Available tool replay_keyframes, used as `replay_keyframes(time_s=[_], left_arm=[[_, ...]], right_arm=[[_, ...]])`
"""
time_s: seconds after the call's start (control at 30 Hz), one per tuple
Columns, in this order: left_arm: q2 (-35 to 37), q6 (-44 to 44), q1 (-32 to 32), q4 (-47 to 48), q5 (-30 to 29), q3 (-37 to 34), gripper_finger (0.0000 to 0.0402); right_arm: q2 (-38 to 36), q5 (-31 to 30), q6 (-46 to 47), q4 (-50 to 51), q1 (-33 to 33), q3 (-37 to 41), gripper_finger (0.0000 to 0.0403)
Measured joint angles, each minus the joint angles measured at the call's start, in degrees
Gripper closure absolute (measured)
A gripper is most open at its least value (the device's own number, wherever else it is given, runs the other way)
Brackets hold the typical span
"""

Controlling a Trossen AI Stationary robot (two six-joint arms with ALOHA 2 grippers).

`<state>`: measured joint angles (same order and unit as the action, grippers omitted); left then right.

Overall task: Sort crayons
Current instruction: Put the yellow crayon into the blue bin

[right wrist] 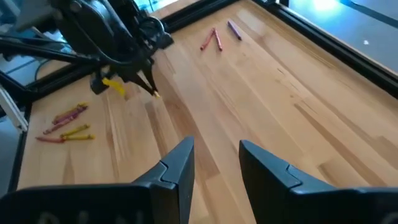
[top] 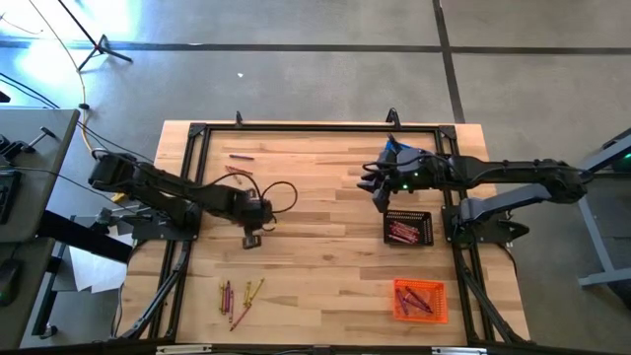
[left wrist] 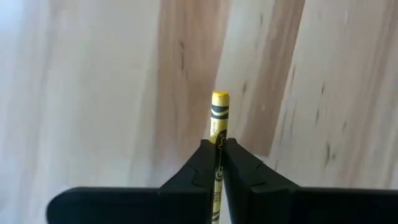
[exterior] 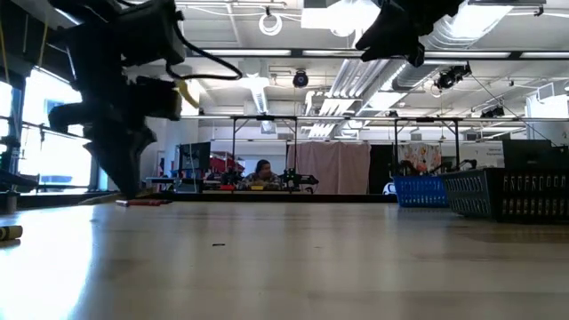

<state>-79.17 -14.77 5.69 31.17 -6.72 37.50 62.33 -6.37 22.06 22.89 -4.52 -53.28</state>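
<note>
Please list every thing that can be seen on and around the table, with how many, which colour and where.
yellow crayon: one, yellow, clamped between the left gripper's fingers, at the table's middle left
loose crayons, near edge: a small heap, yellow and red/pink, near the left front
loose crayons, far edge: a few, red/pink and purple, far left part
black basket: one, black, right side, red/pink crayons inside
orange basket: one, orange, right front corner, crayons inside
blue basket: one, blue, far right side
table: one, light wood
person: one, in the room beyond the table
left gripper: shut on the yellow crayon
right gripper: open, empty, above the table's right middle
</note>
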Motion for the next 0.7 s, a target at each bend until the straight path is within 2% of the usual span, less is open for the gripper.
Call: replay_keyframes(time_s=[0.1,0.37,0.5,0.7], left_arm=[[-0.13,3.00,-1.56,-5.08,-1.01,2.59,0.0399],[0.16,10.32,-7.19,-27.82,-12.33,10.77,0.0400],[0.00,12.94,-8.74,-38.38,-15.35,13.45,0.0401],[0.08,14.00,-9.17,-50.13,-14.93,13.74,0.0401]], right_arm=[[-0.26,-0.75,-0.03,1.94,-0.10,0.00,0.0290],[0.17,-3.14,-3.25,2.98,-0.36,0.74,0.0290],[0.17,-5.06,-6.69,-1.08,-0.36,0.74,0.0290],[2.74,-5.14,-11.08,-11.02,-0.36,0.73,0.0290]])
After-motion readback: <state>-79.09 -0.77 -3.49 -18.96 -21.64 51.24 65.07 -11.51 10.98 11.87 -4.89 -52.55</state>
